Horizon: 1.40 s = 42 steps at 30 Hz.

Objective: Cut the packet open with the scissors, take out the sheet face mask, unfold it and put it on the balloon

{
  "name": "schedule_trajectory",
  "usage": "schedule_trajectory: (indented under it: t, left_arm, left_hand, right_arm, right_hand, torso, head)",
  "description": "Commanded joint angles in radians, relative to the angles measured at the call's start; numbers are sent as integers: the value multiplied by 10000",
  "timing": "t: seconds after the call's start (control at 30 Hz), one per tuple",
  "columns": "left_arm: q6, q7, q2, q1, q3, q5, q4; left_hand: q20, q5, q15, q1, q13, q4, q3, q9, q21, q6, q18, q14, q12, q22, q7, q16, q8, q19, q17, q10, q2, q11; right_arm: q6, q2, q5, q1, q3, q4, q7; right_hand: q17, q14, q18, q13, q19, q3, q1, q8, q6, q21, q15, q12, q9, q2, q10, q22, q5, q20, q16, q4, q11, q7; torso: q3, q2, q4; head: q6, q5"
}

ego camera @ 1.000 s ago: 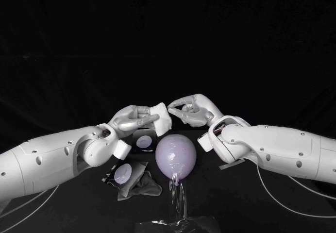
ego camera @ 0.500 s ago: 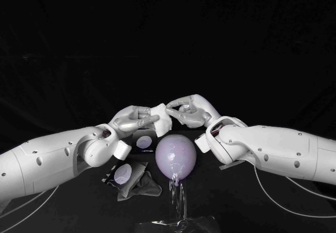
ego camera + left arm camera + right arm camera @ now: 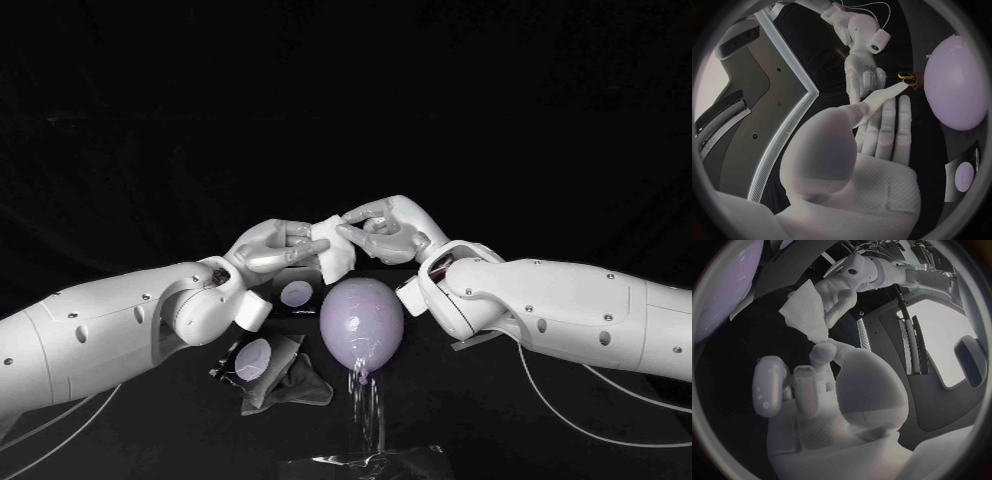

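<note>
Left hand (image 3: 278,243): raised above the black table (image 3: 476,400), fingers closed round the left edge of a white, folded sheet face mask (image 3: 333,252), which hangs upright from the grasp, clear of the table. Right hand (image 3: 382,228): fingers curled inward, tips at the mask's upper corner; whether they pinch the corner or merely touch it cannot be told. Directly below both hands lies the pale lilac, egg-shaped balloon (image 3: 361,322). Beside it, on the left arm's side, lies the dark packet with a pale oval print (image 3: 257,360). Yellow-handled scissors (image 3: 907,76) rest beyond the balloon. Step in hand, as judged: unfolding, with cutting and extraction done. The next move calls for a secure right-hand pinch on one layer only, then drawing the hands apart so the sheet opens before lowering it onto the balloon.
</note>
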Motion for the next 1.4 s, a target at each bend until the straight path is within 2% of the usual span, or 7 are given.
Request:
schedule_trajectory:
  t: [0.03,0.17,0.53,0.8,0.97,1.2,1.4]
  left_arm:
    - [-59,45,28,13,15,-2,43]
    - [-116,29,31,13,15,16,57]
    - [-455,-64,14,16,15,163,103]
    - [-749,-226,3,17,14,403,124]
    - [-1000,-487,-16,18,12,482,124]
    - [-1167,-1340,-83,18,9,683,171]
    - [-1426,-1779,-113,18,4,780,97]
  left_hand:
    - [-77,28,-15,17,6,-71,-15,1816,57,6,183,85,-20,17,28,46,67,-11,13,85,94,6]
    - [-80,27,-15,13,6,-76,-16,1821,68,5,184,86,-20,24,30,45,66,-10,18,87,87,6]
    - [-103,28,-10,-45,2,-119,-52,1841,176,-14,184,81,-27,88,63,28,19,-19,59,87,-36,20]
    - [-84,23,100,-229,-26,-128,-158,1665,292,-199,143,-67,-70,169,256,-75,-338,-190,132,-301,-267,182]
    - [120,2,389,-880,-14,393,-402,1266,-43,-691,84,-672,-27,-8,531,-392,-981,-539,123,-1054,-719,453]
    - [459,23,699,-1887,0,1338,-1505,826,-723,-1283,153,-1498,-3,-410,779,-862,-1646,-820,17,-1701,-1478,707]
    - [538,26,767,-1933,24,1601,-2269,669,-1076,-1336,212,-1676,86,-643,847,-1004,-1689,-746,-65,-1845,-1478,776]
  right_arm:
    - [-86,34,-253,5,7,-6,-96]
    - [-256,54,-388,5,7,-16,-213]
    - [-771,29,-495,5,15,18,-286]
    - [-984,-26,-396,5,38,76,-286]
    - [-1076,-93,-258,7,54,100,-261]
    - [-1119,-148,-180,33,68,18,-243]
    - [-1146,-145,-141,61,74,-104,-253]
  right_hand:
    - [1834,781,-21,45,86,57,178,107,149,99,-98,85,62,14,50,1975,-36,-42,91,-158,-86,-52]
    - [2174,908,-86,151,256,222,527,445,427,390,-241,349,304,56,283,2061,-35,-184,325,-542,-238,-223]
    - [2454,1005,-162,251,442,459,478,735,390,718,-305,604,613,73,551,2157,-35,-284,514,-739,-288,-256]
    - [2627,1057,-216,470,575,586,371,884,379,964,-335,994,768,44,723,2229,-35,-317,629,-821,-319,-288]
    - [2627,1057,-223,527,593,622,342,918,376,997,-342,1089,803,46,759,2238,-35,-325,629,-835,-327,-295]
    - [2627,1057,-233,555,616,673,309,962,372,1040,-351,1132,849,44,792,2251,-35,-334,629,-860,-337,-306]
    - [2627,1057,-236,574,625,693,300,978,369,1057,-355,1162,867,38,806,2255,-35,-338,629,-875,-341,-310]
  torso:
    - [1,7,9]
    - [1,-3,8]
    - [2,0,5]
    - [0,-6,4]
    - [-1,-8,8]
    - [-2,2,8]
    - [-4,7,4]
  head:
    - [-17,3]
    - [-27,10]
    - [-35,32]
    - [-53,31]
    - [-50,47]
    - [-38,59]
    - [-33,39]
